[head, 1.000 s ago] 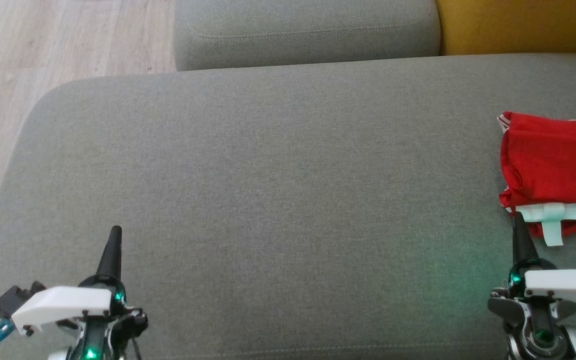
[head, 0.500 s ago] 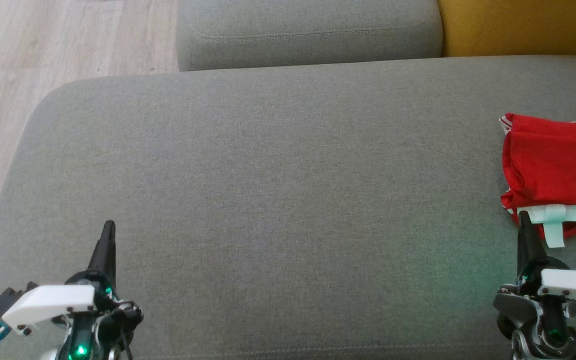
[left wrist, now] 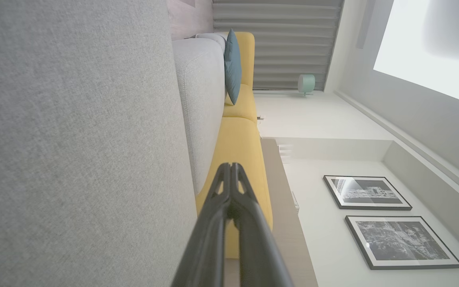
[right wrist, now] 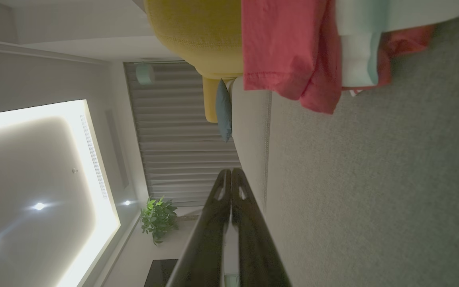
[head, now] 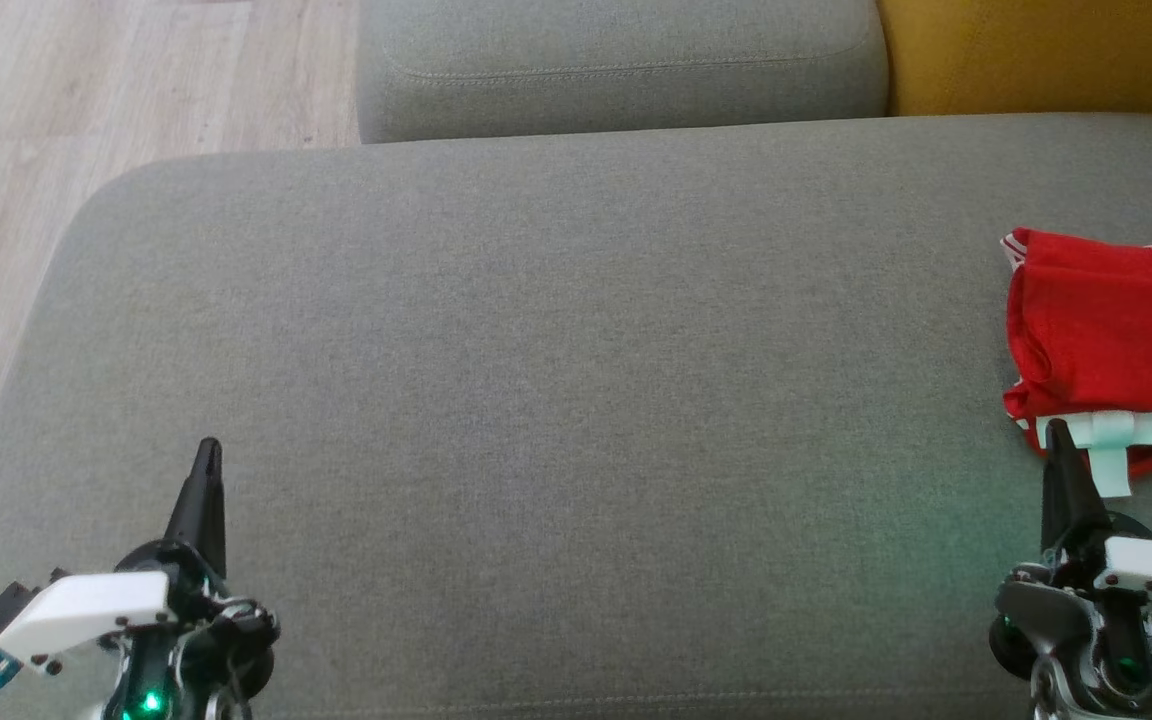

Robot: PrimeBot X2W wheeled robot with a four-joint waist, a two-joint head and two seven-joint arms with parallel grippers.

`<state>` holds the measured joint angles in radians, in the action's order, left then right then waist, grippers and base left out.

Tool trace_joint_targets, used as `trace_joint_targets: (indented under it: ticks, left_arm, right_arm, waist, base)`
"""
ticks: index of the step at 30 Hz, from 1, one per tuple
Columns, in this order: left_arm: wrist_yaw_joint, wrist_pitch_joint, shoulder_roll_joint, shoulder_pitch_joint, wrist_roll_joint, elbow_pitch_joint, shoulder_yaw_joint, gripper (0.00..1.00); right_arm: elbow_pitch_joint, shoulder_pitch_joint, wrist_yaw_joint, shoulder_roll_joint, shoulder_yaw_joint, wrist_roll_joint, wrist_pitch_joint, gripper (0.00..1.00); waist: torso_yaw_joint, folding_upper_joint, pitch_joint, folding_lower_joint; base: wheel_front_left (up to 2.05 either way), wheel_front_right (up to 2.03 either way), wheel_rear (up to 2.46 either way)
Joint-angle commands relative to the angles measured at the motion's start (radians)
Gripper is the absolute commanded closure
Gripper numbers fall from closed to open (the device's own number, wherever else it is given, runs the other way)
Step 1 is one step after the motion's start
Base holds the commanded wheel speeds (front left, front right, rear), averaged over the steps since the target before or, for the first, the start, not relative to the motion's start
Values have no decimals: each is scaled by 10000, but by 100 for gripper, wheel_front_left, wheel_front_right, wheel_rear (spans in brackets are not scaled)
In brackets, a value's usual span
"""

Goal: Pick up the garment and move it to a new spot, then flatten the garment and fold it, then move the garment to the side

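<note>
My right gripper [head: 1056, 430] has its fingers pressed together with nothing between them. It hangs over the near right corner of the seat [head: 576, 350]. The left gripper [head: 208, 446] is also pinched shut and empty, over the near left corner. Just beyond the right tip lies the garment [head: 1106, 320], red, at the seat's right edge and running out of the head view. It looks folded, with a pale band [head: 1116, 432] across its near side, so I judge the task nearly done.

The risk is on the right. In the head view the tip overlaps the band's corner, and I cannot tell from there whether it touches. Pushing that arm forward or outward with the fingers shut could catch the band or the loose red hem, drag a layer and spoil the fold. The garment also sits close to the edge, so a nudge could send it over.

The right wrist view helps. It shows the right gripper [right wrist: 230, 170] with bare seat between it and the garment [right wrist: 289, 44]. It also shows the stacked layers side on, which the head view flattens. The left wrist view shows the left gripper [left wrist: 229, 165] tips meeting, with plain grey fabric beside them, a blue pillow [left wrist: 232, 65] further off and no garment.
</note>
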<state>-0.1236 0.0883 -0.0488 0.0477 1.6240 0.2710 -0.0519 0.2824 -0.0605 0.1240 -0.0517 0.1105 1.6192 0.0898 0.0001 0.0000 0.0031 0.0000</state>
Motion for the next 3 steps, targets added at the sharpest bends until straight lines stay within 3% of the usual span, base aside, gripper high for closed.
trace_joint_targets:
  ticks: [1, 3]
  left_arm:
    - [-71, 71, -176, 584, 30, -267, -397, 100]
    - [-71, 73, -174, 584, 28, -266, -400, 100]
  right_arm:
    - [-387, -455, 67, -128, -162, 55, 77, 100]
    - [-387, -456, 67, -127, -160, 53, 79, 100]
  waist:
    - [-1, 0, 0, 0]
    - [-1, 0, 0, 0]
  base:
    - [0, 0, 0]
    - [0, 0, 0]
